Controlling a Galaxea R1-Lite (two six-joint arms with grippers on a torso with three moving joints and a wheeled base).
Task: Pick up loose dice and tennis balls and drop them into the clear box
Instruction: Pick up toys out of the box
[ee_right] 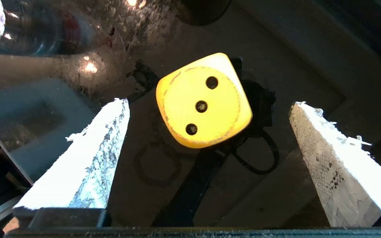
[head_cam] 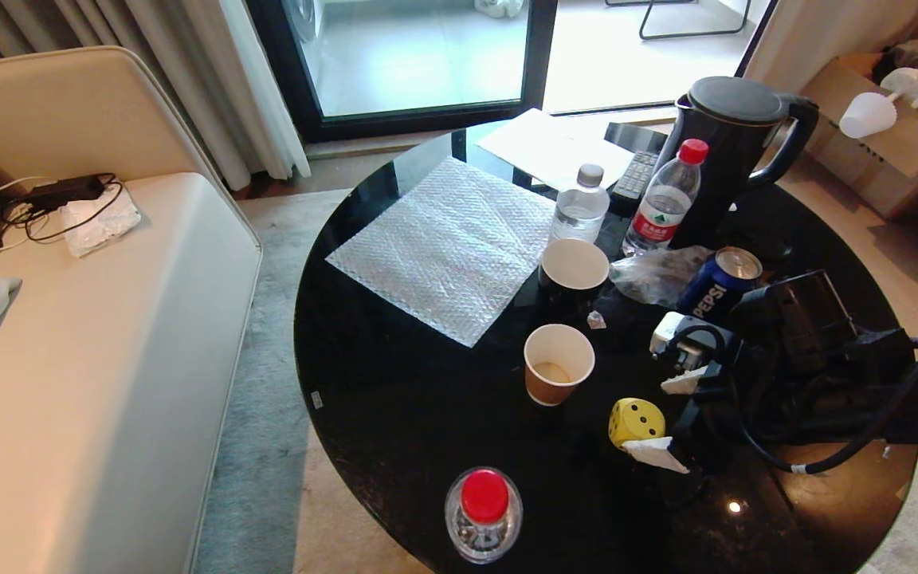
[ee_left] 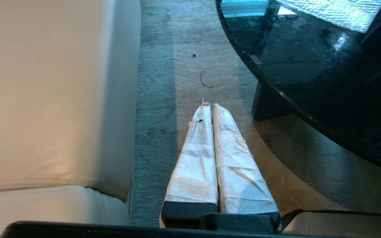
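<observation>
- Now the right arm reaches in from the right edge of the head view, low over the black round table [head_cam: 395, 414], its dark wrist and cables crossing the near right part of the top.
- Its right gripper [head_cam: 670, 418] has its white-wrapped fingers spread wide, released and holding nothing; one fingertip [head_cam: 654, 454] lies just near of the yellow die [head_cam: 636, 421], the other a little farther back.
- That die sits on the table, near and to the right of a brown paper cup [head_cam: 559, 364], with a Pepsi can [head_cam: 718, 283] farther off.
- From the right wrist view, the yellow die [ee_right: 204, 100] shows a three-pip face upward and lies between the two fingers, ahead of their tips and apart from both; the head view shows that face too.
- Only the left wrist view shows the left gripper [ee_left: 208, 105]: fingers pressed together, empty, hanging over grey carpet between a cream sofa [ee_left: 55, 99] and the table edge.
- No clear box shows in any view.
</observation>
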